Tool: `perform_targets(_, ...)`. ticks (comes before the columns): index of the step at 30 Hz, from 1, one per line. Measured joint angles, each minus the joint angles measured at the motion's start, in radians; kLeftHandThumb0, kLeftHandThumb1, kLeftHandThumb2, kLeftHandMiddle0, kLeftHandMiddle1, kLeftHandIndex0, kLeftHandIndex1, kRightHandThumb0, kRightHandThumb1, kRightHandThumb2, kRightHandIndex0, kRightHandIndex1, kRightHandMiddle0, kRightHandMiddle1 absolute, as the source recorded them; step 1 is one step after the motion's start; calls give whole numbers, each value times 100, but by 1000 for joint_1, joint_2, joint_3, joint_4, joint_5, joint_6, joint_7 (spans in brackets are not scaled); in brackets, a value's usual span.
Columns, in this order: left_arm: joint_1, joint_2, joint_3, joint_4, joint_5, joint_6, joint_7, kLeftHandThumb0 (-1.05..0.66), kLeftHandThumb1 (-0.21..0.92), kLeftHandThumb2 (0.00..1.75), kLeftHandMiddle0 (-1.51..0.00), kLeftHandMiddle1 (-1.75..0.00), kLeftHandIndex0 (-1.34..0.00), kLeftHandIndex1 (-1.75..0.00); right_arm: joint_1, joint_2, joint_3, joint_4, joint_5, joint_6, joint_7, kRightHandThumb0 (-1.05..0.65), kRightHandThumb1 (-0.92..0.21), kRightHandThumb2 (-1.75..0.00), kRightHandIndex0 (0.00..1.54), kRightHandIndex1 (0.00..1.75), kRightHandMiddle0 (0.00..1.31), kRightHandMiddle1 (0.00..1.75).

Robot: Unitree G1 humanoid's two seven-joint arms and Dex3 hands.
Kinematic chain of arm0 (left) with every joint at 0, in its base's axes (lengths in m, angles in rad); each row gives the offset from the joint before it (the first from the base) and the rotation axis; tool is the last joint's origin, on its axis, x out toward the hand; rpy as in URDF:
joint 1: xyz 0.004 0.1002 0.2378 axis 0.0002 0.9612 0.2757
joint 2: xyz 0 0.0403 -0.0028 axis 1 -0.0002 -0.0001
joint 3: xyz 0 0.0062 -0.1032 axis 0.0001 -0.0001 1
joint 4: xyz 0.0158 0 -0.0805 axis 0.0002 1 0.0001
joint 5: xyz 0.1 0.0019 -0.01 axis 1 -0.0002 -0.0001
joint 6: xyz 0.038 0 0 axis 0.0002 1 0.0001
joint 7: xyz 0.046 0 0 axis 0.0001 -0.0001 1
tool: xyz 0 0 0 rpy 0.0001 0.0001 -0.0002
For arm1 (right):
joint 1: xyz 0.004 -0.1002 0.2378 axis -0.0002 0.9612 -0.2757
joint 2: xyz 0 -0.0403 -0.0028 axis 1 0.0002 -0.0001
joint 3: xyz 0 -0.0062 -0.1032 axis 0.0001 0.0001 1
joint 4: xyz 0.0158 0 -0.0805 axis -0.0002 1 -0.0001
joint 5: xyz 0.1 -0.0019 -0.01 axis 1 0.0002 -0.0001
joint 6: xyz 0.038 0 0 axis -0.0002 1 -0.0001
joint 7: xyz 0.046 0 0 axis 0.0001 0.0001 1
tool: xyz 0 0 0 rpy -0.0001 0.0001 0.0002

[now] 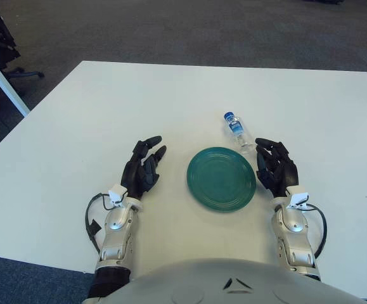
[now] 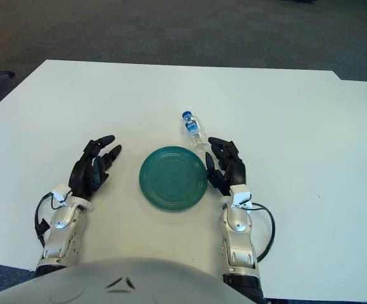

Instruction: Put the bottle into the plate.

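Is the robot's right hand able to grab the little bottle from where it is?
Probably yes. The bottle lies on the table just past the right hand, its fingers open, nothing between them. The plate sits beside.

A round green plate (image 2: pixel 173 178) sits empty on a white tabletop (image 2: pixel 284 126), flanked by a robot's two dark hands. A small clear bottle (image 2: pixel 194 130) with a blue cap and a blue-and-white label lies on its side just beyond the plate's far right edge, cap pointing away from the robot. The right hand (image 2: pixel 226 167) shows at the plate's right edge, fingers loosely spread and holding nothing, its fingertips close to the bottle's lower end; whether they touch cannot be told. The left hand (image 2: pixel 94 166) shows to the left of the plate, apart from it, fingers relaxed and likewise holding nothing. Dark carpet (image 2: pixel 170 28) lies beyond the tabletop.
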Motion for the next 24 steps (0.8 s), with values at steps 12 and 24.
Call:
perform_targets(12, -3, -1, 2, 12, -2, -17, 0, -54, 92, 68, -66, -3, -26, -87, -18, -13, -12, 40, 24, -42, 21, -57, -92, -44, 45, 24, 1, 85)
perform_targets(24, -15, -12, 0, 30, -2, -22, 0, -52, 92, 69, -64, -2, -23, -86, -34, -35, -54, 30, 51, -52, 34, -54, -92, -44, 48, 25, 3, 86)
